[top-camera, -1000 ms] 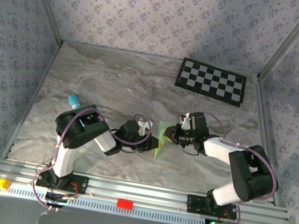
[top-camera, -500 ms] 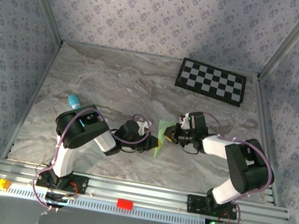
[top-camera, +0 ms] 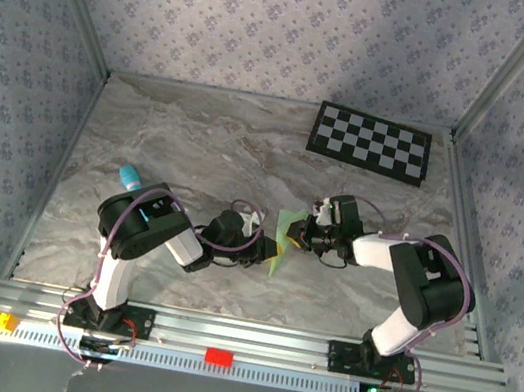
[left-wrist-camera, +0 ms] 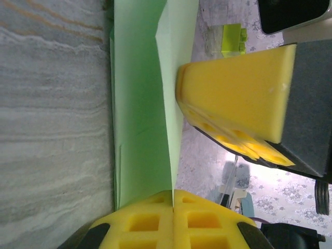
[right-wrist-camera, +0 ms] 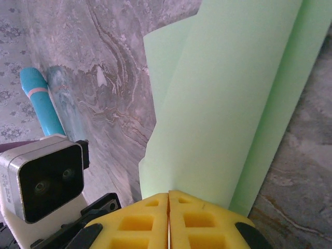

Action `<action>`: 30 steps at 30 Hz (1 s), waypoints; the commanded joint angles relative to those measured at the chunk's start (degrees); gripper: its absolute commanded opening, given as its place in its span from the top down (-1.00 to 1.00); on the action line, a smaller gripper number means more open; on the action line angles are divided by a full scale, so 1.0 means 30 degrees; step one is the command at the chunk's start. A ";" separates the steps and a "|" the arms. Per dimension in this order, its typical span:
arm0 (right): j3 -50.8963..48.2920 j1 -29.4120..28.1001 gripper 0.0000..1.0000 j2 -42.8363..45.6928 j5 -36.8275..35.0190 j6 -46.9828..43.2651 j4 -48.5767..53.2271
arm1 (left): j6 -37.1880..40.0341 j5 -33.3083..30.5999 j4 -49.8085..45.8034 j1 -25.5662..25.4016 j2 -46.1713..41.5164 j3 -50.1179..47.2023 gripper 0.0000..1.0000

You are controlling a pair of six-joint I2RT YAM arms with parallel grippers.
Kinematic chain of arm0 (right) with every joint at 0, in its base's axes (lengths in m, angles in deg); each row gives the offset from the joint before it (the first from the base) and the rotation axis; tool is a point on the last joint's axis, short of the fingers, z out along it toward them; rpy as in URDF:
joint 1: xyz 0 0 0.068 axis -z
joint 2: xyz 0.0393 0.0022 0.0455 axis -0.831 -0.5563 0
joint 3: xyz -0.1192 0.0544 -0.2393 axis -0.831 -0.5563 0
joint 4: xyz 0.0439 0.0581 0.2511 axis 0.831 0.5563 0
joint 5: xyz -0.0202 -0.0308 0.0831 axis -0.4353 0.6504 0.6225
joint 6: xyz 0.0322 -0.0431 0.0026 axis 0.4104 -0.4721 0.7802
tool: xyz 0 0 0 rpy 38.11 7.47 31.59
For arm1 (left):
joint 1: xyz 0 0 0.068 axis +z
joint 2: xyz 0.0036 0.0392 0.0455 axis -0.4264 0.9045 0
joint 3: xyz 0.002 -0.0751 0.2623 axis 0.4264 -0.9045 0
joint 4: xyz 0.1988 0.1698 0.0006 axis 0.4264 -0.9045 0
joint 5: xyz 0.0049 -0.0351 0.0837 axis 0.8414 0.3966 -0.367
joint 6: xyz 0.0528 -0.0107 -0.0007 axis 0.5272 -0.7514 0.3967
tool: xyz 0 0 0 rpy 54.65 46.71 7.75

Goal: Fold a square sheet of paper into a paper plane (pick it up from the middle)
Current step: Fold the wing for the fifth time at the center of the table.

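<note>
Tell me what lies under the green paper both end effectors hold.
Marbled table shows on either side of the paper; the patch straight beneath the paper is covered and cannot be seen.

I can make out no lettering, label, brand, number or sign on any of my feeds.
</note>
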 commanded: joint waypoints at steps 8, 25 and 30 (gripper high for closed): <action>0.0477 0.0192 0.82 -0.0974 0.0318 -0.0523 -0.0269 | 0.0390 -0.0937 -0.4374 -0.0022 0.0999 -0.0560 1.00; 0.0248 0.0203 0.79 -0.1943 0.0021 -0.0511 -0.0116 | 0.0840 -0.0972 -0.5491 -0.0020 0.0711 -0.0586 0.80; 0.0352 0.0117 0.80 -0.1774 -0.0187 -0.0545 0.0280 | 0.1992 -0.0732 -0.7999 -0.0247 -0.0313 -0.0030 0.69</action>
